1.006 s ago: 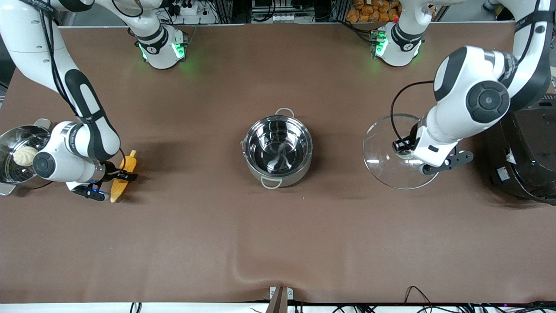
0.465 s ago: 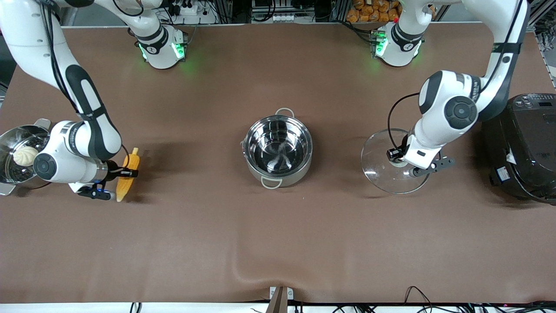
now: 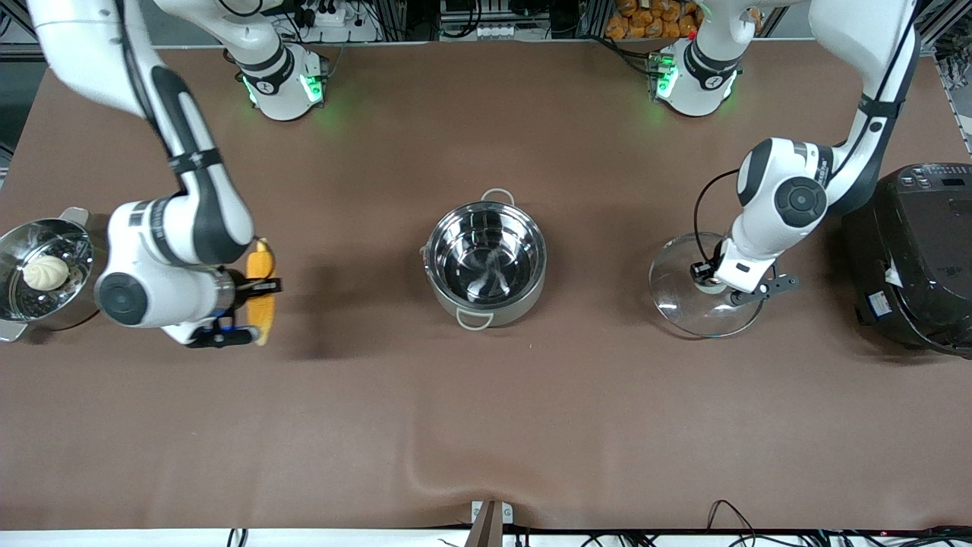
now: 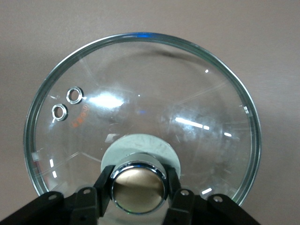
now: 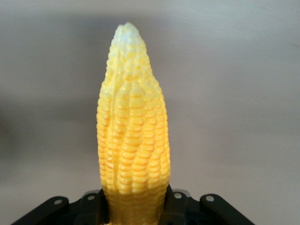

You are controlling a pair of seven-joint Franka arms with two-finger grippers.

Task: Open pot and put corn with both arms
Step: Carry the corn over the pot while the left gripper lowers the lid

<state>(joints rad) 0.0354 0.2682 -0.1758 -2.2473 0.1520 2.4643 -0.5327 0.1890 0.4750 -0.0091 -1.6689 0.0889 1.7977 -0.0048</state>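
At the right arm's end of the brown desk [image 3: 486,425] stands a steel steamer pot [image 3: 19,304] with a white bun [image 3: 45,271] on its perforated insert. Just beside it, toward the desk's middle, the right tool [image 3: 244,308] hangs in the air over bare desk, casting a shadow on the cloth beside it. Its fingers [image 5: 174,206] pinch the corn [image 3: 261,292] at the thick end. In the front view the cob runs from 12 o'clock to 6 o'clock; in the right wrist view its pale tip points away from the tool, with blurred brown cloth under it.

At the centre of the desk sits the pot [image 3: 486,262], open, its shiny bowl holding only reflections. One light loop handle shows at 12 o'clock of the rim and the second at about 7 o'clock. The corn is well apart from the pot, at roughly 9 o'clock from it.

At about 3 o'clock from the pot, well apart from it, the clear glass lid [image 3: 683,304] is low at the desk; whether it touches the cloth cannot be told. The left tool [image 3: 712,283] is pressed onto the coppery knob [image 4: 138,187], one finger on each side of it. Two small vent holes show near the lid's rim in the left wrist view.

Beside the lid, at the left arm's end of the desk, stands a big black rice cooker [image 3: 915,254].
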